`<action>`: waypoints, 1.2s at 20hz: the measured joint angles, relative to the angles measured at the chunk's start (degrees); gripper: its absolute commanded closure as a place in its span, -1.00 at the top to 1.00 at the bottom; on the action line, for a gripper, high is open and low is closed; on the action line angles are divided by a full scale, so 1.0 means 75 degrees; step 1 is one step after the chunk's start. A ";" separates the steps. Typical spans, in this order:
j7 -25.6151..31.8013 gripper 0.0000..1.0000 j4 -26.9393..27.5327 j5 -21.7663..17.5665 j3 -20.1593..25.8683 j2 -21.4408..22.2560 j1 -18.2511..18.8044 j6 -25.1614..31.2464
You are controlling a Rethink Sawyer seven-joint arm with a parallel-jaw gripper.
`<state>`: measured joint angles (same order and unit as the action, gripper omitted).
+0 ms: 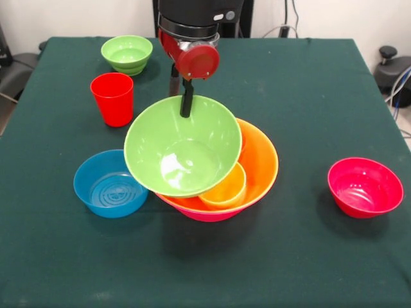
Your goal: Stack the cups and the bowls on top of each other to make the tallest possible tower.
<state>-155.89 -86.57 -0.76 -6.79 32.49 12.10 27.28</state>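
My gripper (183, 106) is shut on the far rim of the medium-large green bowl (183, 151), with one black finger (187, 102) inside the rim. The bowl tilts toward the camera over the left side of the tower. The tower is the large orange bowl (262, 160) nested in the large pink bowl (205, 213), with a yellow-orange cup (225, 189) inside. I cannot tell whether the green bowl touches them. The red cup (113, 97), small green bowl (127, 53), small blue bowl (110, 184) and small red bowl (365, 187) stand apart on the table. Other cups are hidden.
The dark green table (302, 90) ends at the far edge near the pedestal (192, 16). The blue bowl sits close against the tower's left side. The red cup stands just left of the arm.
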 measured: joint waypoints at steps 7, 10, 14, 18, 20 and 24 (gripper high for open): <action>0.0000 1.00 -0.0001 0.0000 0.0000 -0.0001 -0.0001 0.0000; 0.0000 1.00 -0.0001 0.0000 -0.0001 -0.0001 -0.0004 0.0000; 0.0000 -1.00 -0.0001 0.0000 -0.0001 -0.0001 -0.0027 0.0000; 0.0000 -1.00 0.0002 0.0000 -0.0039 0.0013 -0.0097 -0.0003; 0.0000 -1.00 0.0002 0.0000 -0.0075 0.0013 -0.0155 -0.0003; 0.0000 -1.00 0.0002 0.0000 -0.0106 0.0013 -0.0215 -0.0003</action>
<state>-155.89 -86.56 -0.76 -7.58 32.58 10.48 27.26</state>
